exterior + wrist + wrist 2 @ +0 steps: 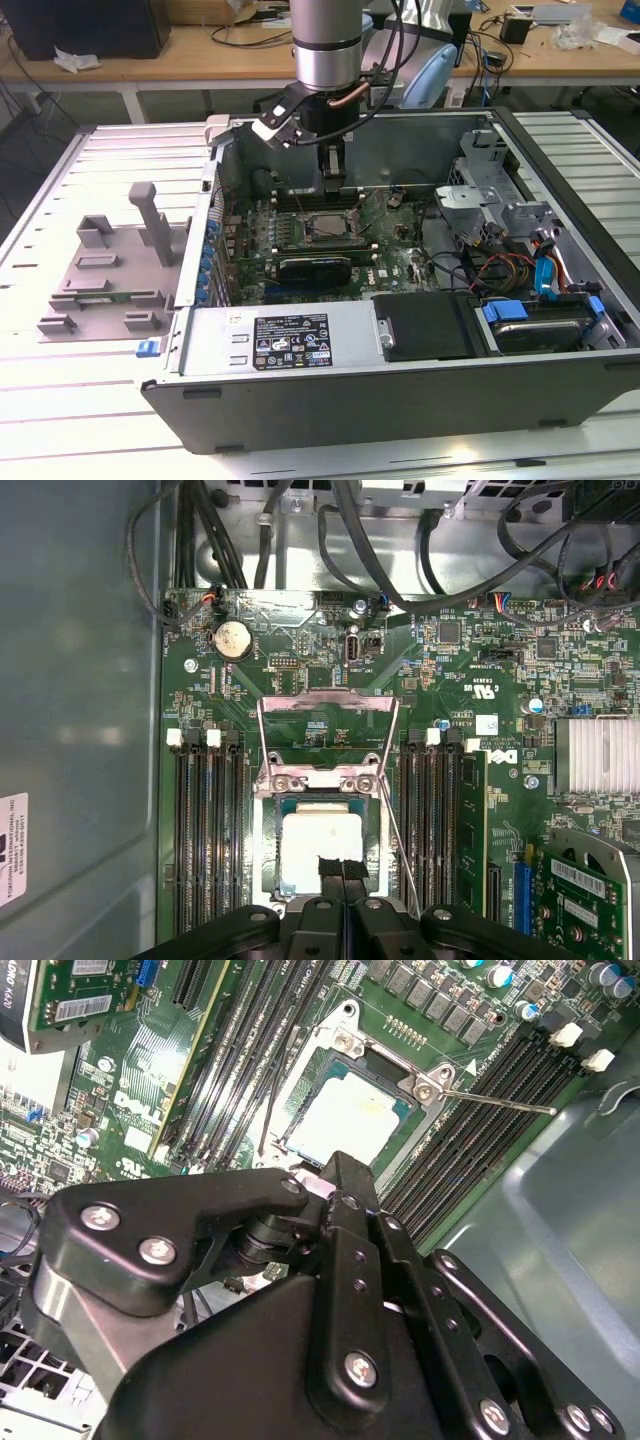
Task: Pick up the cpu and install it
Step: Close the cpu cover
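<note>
Hovering over the open socket (266, 870), the claw (340, 866) has its two fingers clenched together with nothing between them. The cpu (318, 842) lies flat in that socket directly under the tips; it is square, so there is no long axis to line up, and the load frame (325, 730) stands swung up beyond it. Those tips cover the chip's near edge, so I cannot tell whether they touch the silver lid or whether it sits fully home.

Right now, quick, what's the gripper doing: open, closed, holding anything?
Gripper: shut, holding nothing; the cpu lies in the motherboard socket just under its fingertips.
</note>
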Robot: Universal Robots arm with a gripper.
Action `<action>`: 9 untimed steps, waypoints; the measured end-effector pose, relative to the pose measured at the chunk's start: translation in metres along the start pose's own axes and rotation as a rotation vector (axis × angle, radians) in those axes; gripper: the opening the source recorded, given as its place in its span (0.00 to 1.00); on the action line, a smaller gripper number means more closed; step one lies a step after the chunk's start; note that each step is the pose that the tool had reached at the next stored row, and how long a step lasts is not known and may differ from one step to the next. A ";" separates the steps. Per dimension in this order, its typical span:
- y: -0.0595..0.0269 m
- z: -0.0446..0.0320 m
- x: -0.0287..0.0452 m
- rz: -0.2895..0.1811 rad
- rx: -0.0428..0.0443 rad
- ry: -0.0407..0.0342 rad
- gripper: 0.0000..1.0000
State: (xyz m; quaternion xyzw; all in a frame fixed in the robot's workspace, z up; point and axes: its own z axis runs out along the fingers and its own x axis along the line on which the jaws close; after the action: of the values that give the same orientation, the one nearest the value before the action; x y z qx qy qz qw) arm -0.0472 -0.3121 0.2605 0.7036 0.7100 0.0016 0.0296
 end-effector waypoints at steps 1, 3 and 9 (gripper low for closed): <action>0.0000 0.0000 0.0000 0.000 0.0000 0.0000 0.11; 0.0000 -0.0001 0.0000 0.000 0.0000 0.0000 0.11; 0.0060 0.0001 -0.0001 0.000 0.0002 0.0000 0.11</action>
State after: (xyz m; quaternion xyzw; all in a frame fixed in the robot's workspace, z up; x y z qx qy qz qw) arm -0.0412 -0.3121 0.2607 0.7037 0.7099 0.0015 0.0295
